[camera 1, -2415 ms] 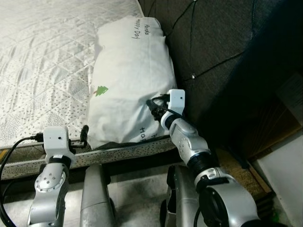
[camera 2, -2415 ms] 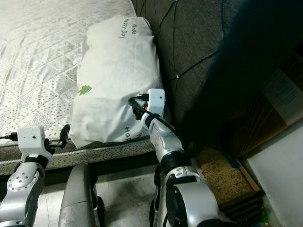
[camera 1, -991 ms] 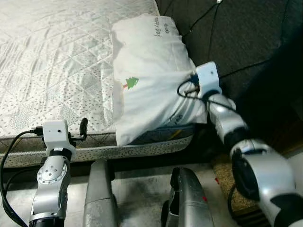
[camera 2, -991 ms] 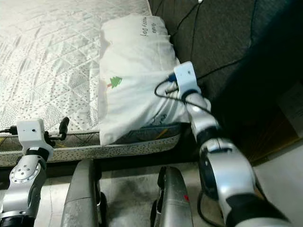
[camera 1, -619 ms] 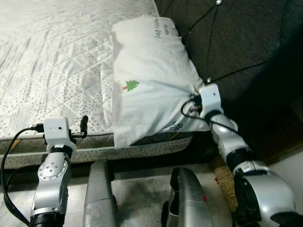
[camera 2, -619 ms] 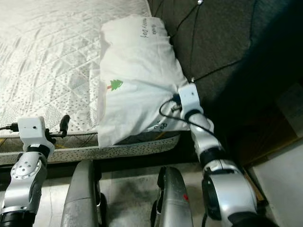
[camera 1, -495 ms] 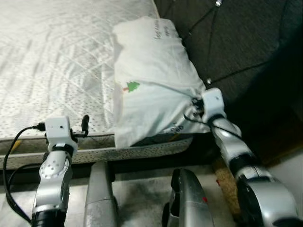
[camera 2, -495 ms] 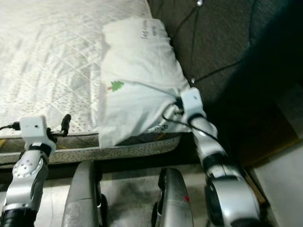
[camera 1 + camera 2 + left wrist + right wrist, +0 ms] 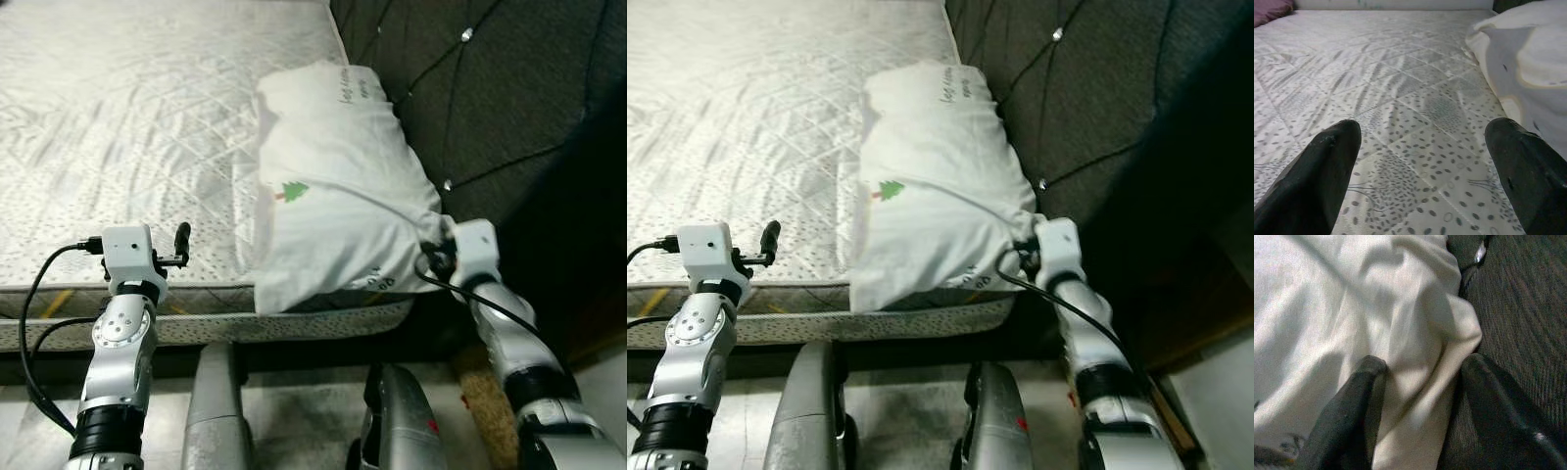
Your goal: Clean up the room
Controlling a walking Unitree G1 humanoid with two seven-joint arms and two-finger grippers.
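At the head end of the bed, against the dark tufted headboard, I see the white pillow lying on the quilted mattress. It bears a small green tree print on its side and some handwriting near its far end. Its near end overhangs the mattress edge a little.

My right gripper is at the pillow's near corner, on the headboard side. In the right wrist view I see its two black fingers spread partway, with a bunched fold of the pillowcase lying between them. One finger presses into the white cloth; the other sits along the dark headboard fabric beside it. Whether the fold is truly pinched I cannot tell, since a gap shows between the fingers. From the head camera the white wrist block sits right against the gathered corner, where the cloth is drawn into creases.

My left gripper hovers at the near edge of the mattress, well to the left of the pillow. Its fingers stand wide apart with nothing between them, pointed across the dotted quilting. The pillow's side shows at the edge of that wrist view.

Below the bed edge I see the robot's silver legs over a grey floor.
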